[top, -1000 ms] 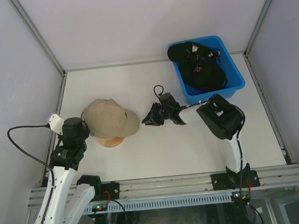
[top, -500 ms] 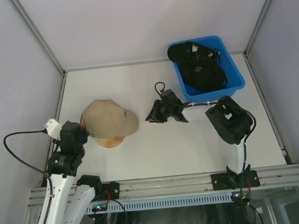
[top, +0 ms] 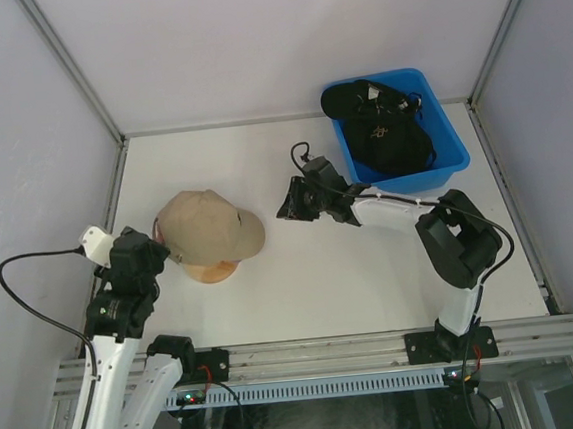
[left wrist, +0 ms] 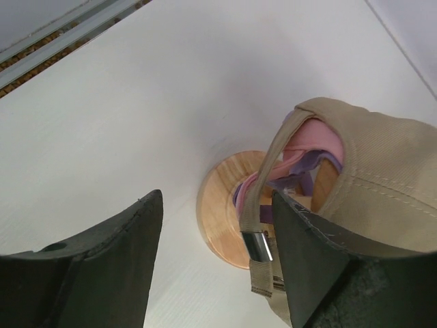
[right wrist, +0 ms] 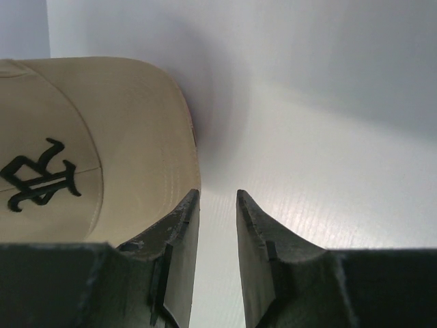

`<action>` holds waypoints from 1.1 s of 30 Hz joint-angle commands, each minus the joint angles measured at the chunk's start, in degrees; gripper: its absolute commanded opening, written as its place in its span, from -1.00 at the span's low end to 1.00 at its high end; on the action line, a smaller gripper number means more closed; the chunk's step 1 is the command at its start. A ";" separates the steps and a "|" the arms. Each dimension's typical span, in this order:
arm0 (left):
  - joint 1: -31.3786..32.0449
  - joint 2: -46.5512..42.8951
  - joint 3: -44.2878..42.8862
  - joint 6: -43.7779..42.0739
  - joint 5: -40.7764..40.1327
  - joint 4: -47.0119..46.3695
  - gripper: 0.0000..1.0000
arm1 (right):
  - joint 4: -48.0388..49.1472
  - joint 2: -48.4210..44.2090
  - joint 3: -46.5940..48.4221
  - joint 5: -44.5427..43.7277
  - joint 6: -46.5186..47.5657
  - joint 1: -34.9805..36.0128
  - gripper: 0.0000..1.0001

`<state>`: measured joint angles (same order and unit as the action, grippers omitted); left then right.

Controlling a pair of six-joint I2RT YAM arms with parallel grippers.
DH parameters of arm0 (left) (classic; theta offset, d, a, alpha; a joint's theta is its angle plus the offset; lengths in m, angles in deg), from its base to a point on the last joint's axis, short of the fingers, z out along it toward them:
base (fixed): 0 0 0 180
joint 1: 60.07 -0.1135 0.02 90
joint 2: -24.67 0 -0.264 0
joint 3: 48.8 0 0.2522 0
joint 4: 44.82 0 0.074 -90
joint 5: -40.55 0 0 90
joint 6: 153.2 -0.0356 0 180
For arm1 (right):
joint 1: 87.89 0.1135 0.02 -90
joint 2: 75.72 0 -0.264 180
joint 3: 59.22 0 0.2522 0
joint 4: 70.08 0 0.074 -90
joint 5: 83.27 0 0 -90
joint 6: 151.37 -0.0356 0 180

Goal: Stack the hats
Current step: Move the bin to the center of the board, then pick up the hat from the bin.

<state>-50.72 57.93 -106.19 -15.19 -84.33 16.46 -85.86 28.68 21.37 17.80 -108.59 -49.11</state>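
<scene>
A tan hat [top: 207, 226] tops the stack on the round wooden stand [top: 211, 272] at the left of the table. In the left wrist view a pink hat [left wrist: 311, 140] and a lavender hat [left wrist: 311, 164] show under the tan hat [left wrist: 389, 178]. Its back strap and metal buckle [left wrist: 256, 246] hang loose beside my right finger. My left gripper [top: 157, 248] [left wrist: 215, 198] stands open just left of the stack. My right gripper [top: 286, 209] [right wrist: 217, 195] is to the right of the tan brim [right wrist: 102, 137], its jaws a little apart with nothing between them.
A blue bin [top: 457, 154] at the back right holds black hats [top: 385, 141]. The right arm stretches low across the table from the bin's front. Walls and metal rails close in the table on three sides.
My left gripper has opened, let go of the tan hat's back and drawn back toward the near left. The right arm's elbow swung right and its gripper shifted slightly farther away.
</scene>
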 commanded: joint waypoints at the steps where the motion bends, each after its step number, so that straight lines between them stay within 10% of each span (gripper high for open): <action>1: -0.29 0.03 -4.21 0.63 -0.46 -1.39 0.39 | -2.13 -3.39 2.66 -2.84 3.43 1.19 -0.45; 23: -0.47 0.59 -15.91 3.80 0.50 1.24 0.40 | -23.15 -5.13 32.93 -17.28 19.60 -11.83 -0.42; 33: -3.26 9.78 -21.37 1.31 8.01 -1.58 0.40 | -33.15 8.20 52.71 -20.00 27.91 -20.49 -0.31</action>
<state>-51.86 64.24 -123.29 -11.91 -81.07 18.13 -112.39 30.91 65.34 -0.47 -86.34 -67.93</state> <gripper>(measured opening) 0.702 0.326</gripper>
